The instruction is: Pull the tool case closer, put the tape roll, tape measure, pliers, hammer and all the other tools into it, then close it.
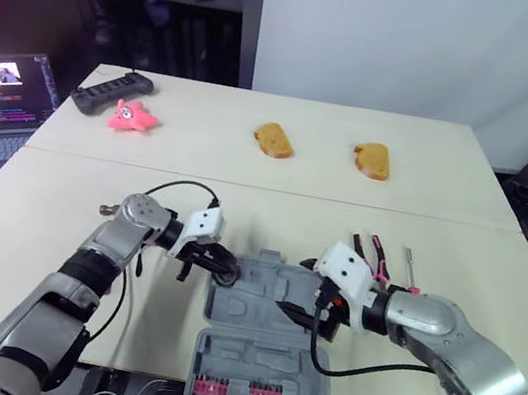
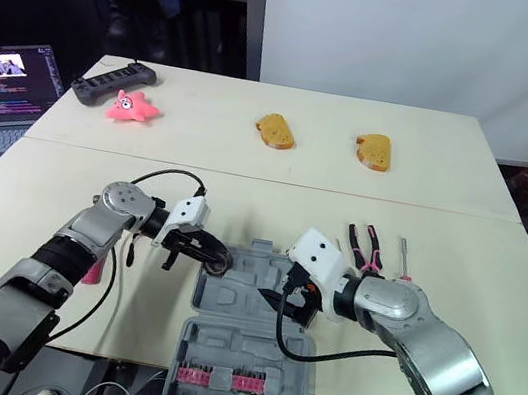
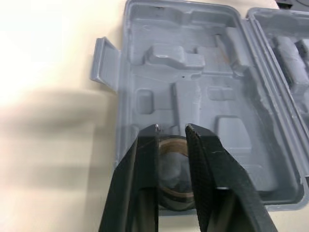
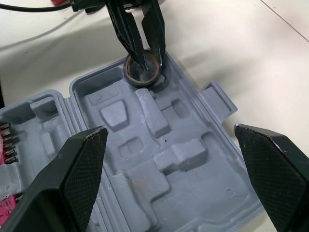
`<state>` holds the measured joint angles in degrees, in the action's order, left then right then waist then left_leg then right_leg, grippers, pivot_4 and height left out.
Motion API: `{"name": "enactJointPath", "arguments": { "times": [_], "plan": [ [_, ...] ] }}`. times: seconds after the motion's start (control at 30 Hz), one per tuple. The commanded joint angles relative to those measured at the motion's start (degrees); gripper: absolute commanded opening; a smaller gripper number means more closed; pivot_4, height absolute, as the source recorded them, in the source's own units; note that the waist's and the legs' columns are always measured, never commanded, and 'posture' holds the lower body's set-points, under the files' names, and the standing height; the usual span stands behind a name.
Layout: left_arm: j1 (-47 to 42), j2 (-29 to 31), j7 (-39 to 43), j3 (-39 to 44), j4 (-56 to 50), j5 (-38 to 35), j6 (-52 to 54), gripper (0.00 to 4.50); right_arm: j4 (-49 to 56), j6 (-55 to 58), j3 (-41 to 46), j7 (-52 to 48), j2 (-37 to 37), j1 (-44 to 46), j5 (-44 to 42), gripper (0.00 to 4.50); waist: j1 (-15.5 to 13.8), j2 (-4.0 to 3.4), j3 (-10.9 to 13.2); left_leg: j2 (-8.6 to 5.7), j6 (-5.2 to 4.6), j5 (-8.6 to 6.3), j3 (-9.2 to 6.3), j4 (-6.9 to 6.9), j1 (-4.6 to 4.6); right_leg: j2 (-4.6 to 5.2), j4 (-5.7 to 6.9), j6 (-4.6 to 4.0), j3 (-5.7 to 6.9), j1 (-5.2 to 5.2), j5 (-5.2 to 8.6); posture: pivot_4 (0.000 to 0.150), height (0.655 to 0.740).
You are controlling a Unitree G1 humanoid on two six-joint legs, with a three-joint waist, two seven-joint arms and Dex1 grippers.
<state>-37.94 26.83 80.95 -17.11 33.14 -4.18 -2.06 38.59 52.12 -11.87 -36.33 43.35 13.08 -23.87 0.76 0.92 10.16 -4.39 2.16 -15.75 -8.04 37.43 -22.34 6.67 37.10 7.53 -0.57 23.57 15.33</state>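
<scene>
The left pincer (image 3: 171, 129) holds the tape roll (image 3: 172, 159) over the open case's (image 1: 262, 360) corner recess, likely to seat it; the right pincer (image 1: 305, 318), spread wide, hovers ready to steady.

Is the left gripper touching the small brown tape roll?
Touching. The left wrist view shows the left gripper's black fingers clamped on the small brown tape roll, no gap.

**A robot test lab**

A plain pale table (image 1: 272, 209) stands before a white wall (image 1: 422, 42). Beside the table's left edge, an open laptop (image 1: 1, 103) shows code and video windows. On the table's far side lie test props: a pink toy (image 1: 131, 118), a bread piece (image 1: 274, 139) and a second bread piece (image 1: 372, 161).
</scene>
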Motion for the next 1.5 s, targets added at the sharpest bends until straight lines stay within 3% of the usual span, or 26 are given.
{"name": "enactJointPath", "arguments": {
  "times": [0.03, 0.6, 1.0, 1.13, 1.27, 1.5],
  "plan": [
    [0.31, 0.04, -0.67, 0.79, 0.31, 0.07, -1.78, 0.80, 1.85, -0.33, 1.68, 0.16, -0.46, -0.05, -0.57, 4.50, 0.00, 0.00, 0.00, 0.00, 0.00, 0.00, 0.00, 0.00, 0.00, 0.00, 0.00, 0.00, 0.00, 0.00, 0.00, 0.150, 0.7400],
    [1.72, -1.52, -5.95, -1.39, 8.57, 5.61, -10.05, 0.80, 1.92, -0.19, 2.16, -0.01, -0.07, -0.24, -0.54, 4.50, 0.07, -0.04, -0.10, 0.01, 0.00, 0.00, 0.01, -0.01, 0.15, -0.01, 0.00, 0.00, -0.01, -0.13, 0.00, 0.150, 0.7400],
    [1.56, 2.79, 0.27, 3.39, -1.52, -2.21, -5.09, 0.80, 3.41, -1.43, 8.49, -0.65, 0.04, -2.14, -2.84, 4.50, 0.07, -0.04, -0.10, 0.03, 0.00, 0.00, 0.00, -0.03, 0.15, -0.02, 0.02, 0.00, -0.03, -0.10, 0.00, 0.150, 0.7400],
    [1.02, 5.97, 1.29, 9.23, -9.26, -9.25, 3.47, 0.80, 4.86, -1.91, 16.18, -1.53, 0.30, -6.28, -6.15, 4.50, -0.17, 0.00, -0.08, 0.04, 0.00, 0.00, -0.03, 0.01, 0.07, 0.00, 0.01, 0.00, -0.02, -0.10, 0.00, 0.150, 0.7400],
    [2.18, 11.03, 0.78, 12.85, -12.39, -11.15, 8.91, 0.80, 4.91, -3.44, 23.46, -3.04, 2.43, -14.25, -6.34, 4.50, -0.09, -0.01, -0.08, 0.04, 0.00, 0.00, -0.03, 0.00, 0.08, 0.01, 0.00, 0.00, -0.03, -0.10, 0.00, 0.150, 0.7400],
    [7.25, 29.85, -3.95, 19.18, 7.32, -5.10, 4.06, 0.80, 7.08, -8.88, 45.50, -8.68, 0.10, -39.32, -6.42, 4.50, 0.37, -0.03, -0.07, 0.13, -0.06, -0.03, 0.17, -0.34, 0.52, -0.16, 0.05, -0.03, -0.27, -0.14, 0.01, 0.150, 0.7400]
  ]
}}
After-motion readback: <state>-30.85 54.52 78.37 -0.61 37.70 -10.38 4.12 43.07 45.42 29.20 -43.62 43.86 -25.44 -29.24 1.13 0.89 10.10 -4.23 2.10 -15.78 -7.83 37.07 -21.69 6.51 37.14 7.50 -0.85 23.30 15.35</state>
